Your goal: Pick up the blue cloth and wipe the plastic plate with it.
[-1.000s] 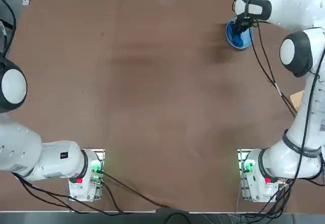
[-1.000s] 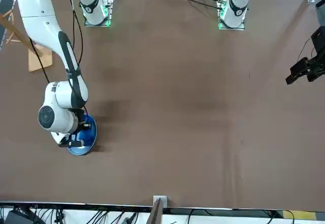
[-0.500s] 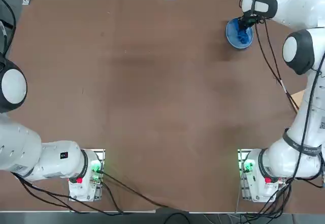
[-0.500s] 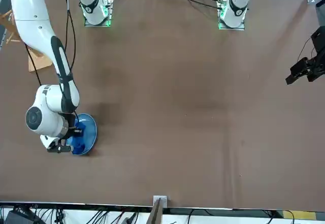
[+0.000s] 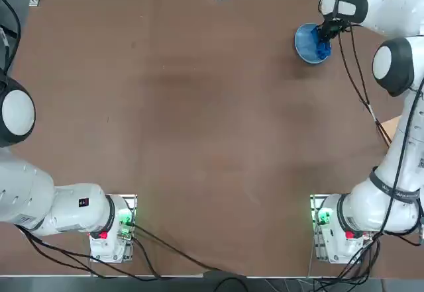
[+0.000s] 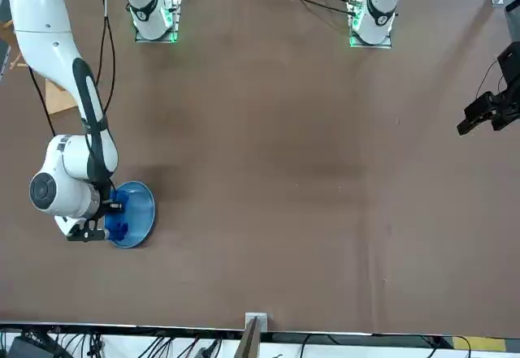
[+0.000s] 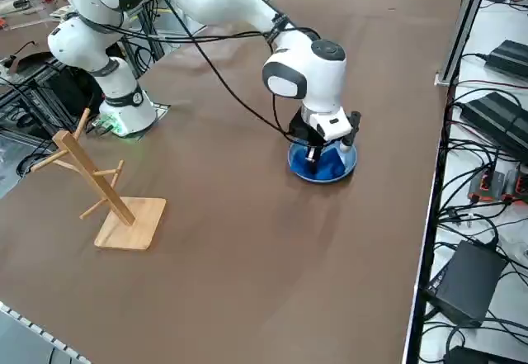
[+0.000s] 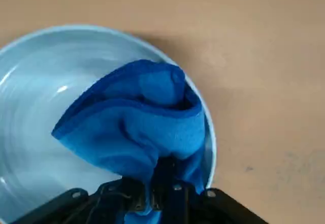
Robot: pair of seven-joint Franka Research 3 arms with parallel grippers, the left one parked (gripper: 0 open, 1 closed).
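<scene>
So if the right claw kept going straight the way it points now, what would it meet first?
The right claw, shut on the deep-blue soft cloth, points down, so the pale blue round plastic plate likely comes first, though the remaining gap is unclear.

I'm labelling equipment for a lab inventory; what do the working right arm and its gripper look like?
The right arm is glossy white with rounded segments, dark grey bands at its joints and black cables running along it. Its base shows a green light and a red spot. The right gripper is white with black fingers, with small silvery screws.
</scene>
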